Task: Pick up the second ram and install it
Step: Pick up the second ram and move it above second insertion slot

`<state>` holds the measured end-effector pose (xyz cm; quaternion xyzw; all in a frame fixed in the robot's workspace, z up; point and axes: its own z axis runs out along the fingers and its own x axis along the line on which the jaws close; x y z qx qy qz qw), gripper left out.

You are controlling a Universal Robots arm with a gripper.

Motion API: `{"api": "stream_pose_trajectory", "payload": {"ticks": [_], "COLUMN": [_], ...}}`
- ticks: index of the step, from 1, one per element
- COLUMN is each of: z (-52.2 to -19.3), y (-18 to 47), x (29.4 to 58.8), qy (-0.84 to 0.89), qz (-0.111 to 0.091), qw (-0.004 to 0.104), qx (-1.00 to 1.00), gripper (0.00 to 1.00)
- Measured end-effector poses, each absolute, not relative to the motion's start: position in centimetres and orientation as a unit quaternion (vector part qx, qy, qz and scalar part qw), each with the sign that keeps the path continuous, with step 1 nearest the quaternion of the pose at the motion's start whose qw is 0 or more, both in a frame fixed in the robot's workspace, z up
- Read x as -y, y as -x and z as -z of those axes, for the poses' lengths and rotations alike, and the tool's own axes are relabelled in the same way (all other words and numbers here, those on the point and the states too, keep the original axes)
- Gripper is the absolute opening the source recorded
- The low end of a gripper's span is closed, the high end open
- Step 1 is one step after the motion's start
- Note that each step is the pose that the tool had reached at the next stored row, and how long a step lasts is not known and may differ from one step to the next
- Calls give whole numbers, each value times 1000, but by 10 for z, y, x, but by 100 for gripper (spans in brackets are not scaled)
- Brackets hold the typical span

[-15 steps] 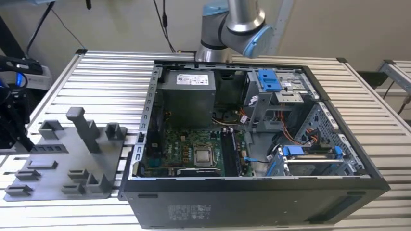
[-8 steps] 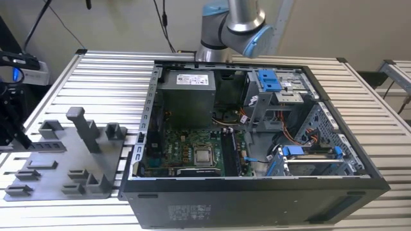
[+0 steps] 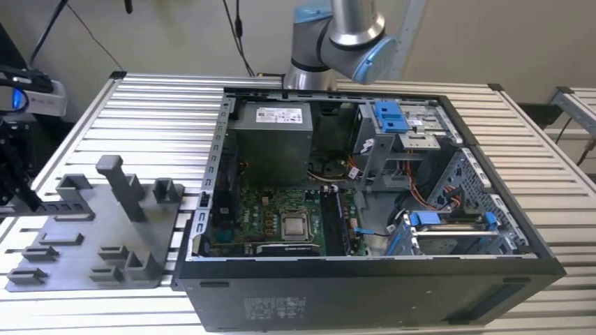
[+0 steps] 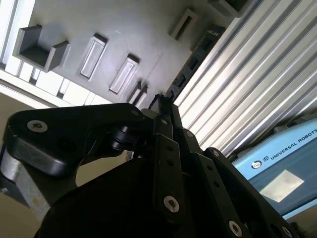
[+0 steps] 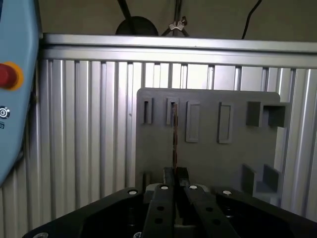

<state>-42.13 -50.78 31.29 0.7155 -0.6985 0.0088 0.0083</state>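
The second ram [image 5: 174, 134] appears edge-on as a thin dark line running out from my fingertips over the grey holder plate [image 5: 208, 158]. My gripper [image 5: 174, 173] is shut on it, its black fingers pressed together around the board. In the second wrist view the ram [image 4: 193, 62] stretches away from the gripper [image 4: 163, 101] along the edge of the plate [image 4: 124, 29]. At the exterior view's far left, the gripper [image 3: 26, 199] hangs over the plate [image 3: 84, 251], with the ram [image 3: 65, 207] level just above it. Whether the ram touches the plate I cannot tell.
The open computer case [image 3: 373, 279] lies on the slatted aluminium table [image 3: 149, 125], to the plate's right in the exterior view, its motherboard [image 3: 279, 209] exposed. Upright posts [image 3: 121, 185] rise from the plate. A pale blue box with a red button [image 5: 7, 74] stands beside the table.
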Motion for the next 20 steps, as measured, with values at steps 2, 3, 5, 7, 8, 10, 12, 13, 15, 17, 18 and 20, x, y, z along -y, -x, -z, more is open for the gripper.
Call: {"api": "stream_pose_trajectory", "payload": {"ticks": [2, 3, 5, 7, 8, 10, 12, 13, 15, 17, 18, 20], "z": [-316, -317, -320, -322, -324, -327, -330, -331, -334, -336, -338, -341], "y": [421, 421, 421, 421, 421, 421, 421, 421, 421, 421, 421, 421], "x": [508, 508, 508, 508, 508, 508, 508, 508, 508, 508, 508, 508], "qy": [-715, -715, -715, -715, -715, -715, -715, -715, -715, -715, -715, -715], "qz": [-9, -9, -9, -9, -9, -9, -9, -9, -9, -9, -9, -9], "qw": [8, 8, 8, 8, 8, 8, 8, 8, 8, 8, 8, 8], "qx": [699, 699, 699, 699, 699, 699, 699, 699, 699, 699, 699, 699], "gripper": [14, 14, 14, 14, 14, 14, 14, 14, 14, 14, 14, 14]}}
